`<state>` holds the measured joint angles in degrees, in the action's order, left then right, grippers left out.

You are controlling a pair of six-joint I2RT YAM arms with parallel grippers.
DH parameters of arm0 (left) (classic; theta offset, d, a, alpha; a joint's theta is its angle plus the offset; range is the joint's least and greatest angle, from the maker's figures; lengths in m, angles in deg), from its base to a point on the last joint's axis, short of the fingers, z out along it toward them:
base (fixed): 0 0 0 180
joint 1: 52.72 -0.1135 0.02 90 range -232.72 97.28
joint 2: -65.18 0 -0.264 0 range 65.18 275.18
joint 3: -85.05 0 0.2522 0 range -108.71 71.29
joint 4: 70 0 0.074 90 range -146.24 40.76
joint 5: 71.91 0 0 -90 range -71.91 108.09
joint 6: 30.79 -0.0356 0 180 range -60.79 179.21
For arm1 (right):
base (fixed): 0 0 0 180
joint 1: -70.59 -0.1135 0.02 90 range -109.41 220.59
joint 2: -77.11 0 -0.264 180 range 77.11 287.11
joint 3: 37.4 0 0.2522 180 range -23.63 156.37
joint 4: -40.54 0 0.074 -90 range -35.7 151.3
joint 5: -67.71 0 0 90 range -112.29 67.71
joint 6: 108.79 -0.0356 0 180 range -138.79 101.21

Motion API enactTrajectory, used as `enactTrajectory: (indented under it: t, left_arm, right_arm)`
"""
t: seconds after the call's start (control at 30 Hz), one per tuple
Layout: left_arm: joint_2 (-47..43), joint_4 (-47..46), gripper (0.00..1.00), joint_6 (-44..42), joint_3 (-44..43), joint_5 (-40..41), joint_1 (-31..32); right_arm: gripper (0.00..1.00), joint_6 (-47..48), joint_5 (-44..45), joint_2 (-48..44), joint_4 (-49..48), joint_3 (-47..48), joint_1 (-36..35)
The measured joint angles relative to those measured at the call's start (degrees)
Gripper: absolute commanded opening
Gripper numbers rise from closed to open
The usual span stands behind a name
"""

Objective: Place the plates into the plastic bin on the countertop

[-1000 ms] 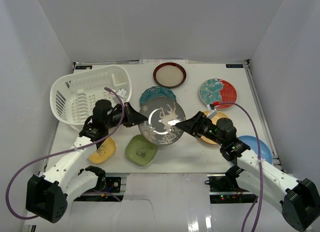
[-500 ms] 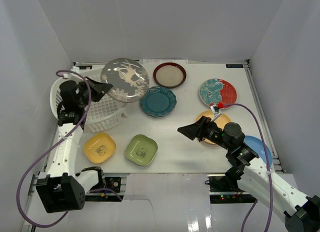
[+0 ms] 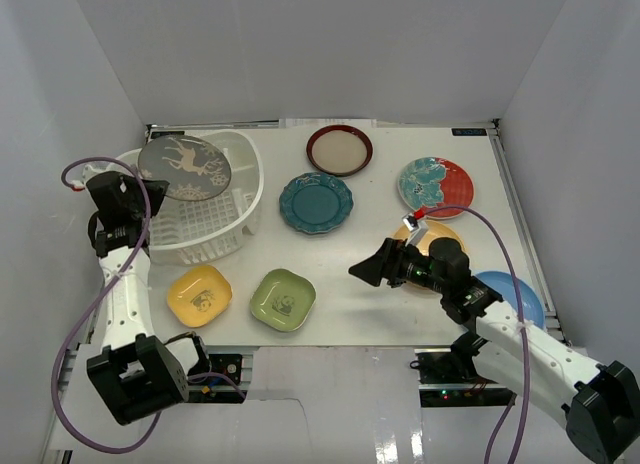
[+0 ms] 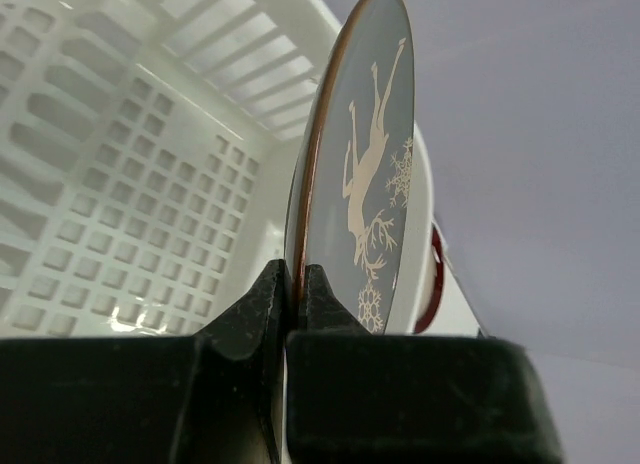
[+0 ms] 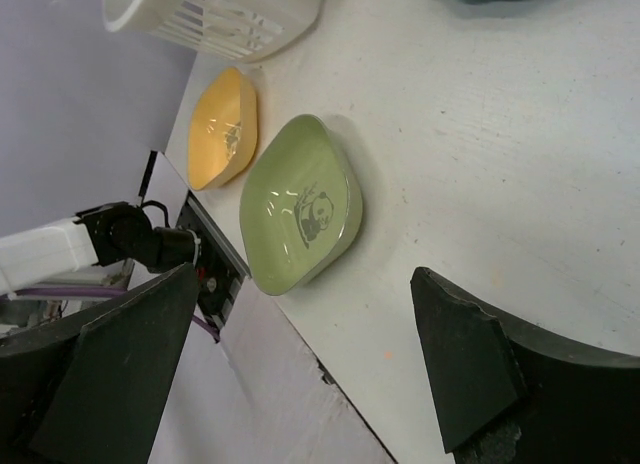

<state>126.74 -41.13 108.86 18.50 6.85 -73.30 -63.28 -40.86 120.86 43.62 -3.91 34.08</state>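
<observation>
The white slotted plastic bin (image 3: 215,239) sits at the far left of the white worktop (image 3: 370,224), close to its left edge. A grey deer-patterned round plate (image 3: 184,167) is held tilted above the bin's far-left part, its rim clamped between the closed fingers of the left gripper (image 3: 150,189). The left arm is raised steeply along the left edge. Bare worktop lies between the green rounded-square plate (image 3: 283,299) and the right gripper (image 3: 365,271), which hovers there with jaws wide apart and nothing between them, its arm stretched low from the near right. The yellow rounded-square plate (image 3: 199,294) is just near of the bin. The scalloped teal plate (image 3: 316,203), red-rimmed cream plate (image 3: 339,149), teal-and-red plate (image 3: 436,186), orange-yellow plate (image 3: 430,239) and light blue plate (image 3: 515,294) lie apart across the middle and right. Only the left wrist view shows the pinch on the plate's edge and the bin's perforated floor behind it. The right wrist view and the top external view both show the panda print on the green plate.
</observation>
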Motion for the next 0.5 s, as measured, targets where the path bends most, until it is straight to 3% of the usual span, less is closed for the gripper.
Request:
enactTrajectory:
  t: [0.37, 0.5]
  left_arm:
    - [4.9, 0.37, 0.0, -4.02, 5.95, 5.66, 0.0]
    - [6.95, 0.22, 0.2, -4.31, 8.22, 5.95, 0.0]
  right_arm:
    - [0.9, 3.15, 0.24, 9.03, -2.19, 3.96, 0.0]
    - [0.9, 3.43, 0.72, 12.52, -3.43, 6.12, 0.0]
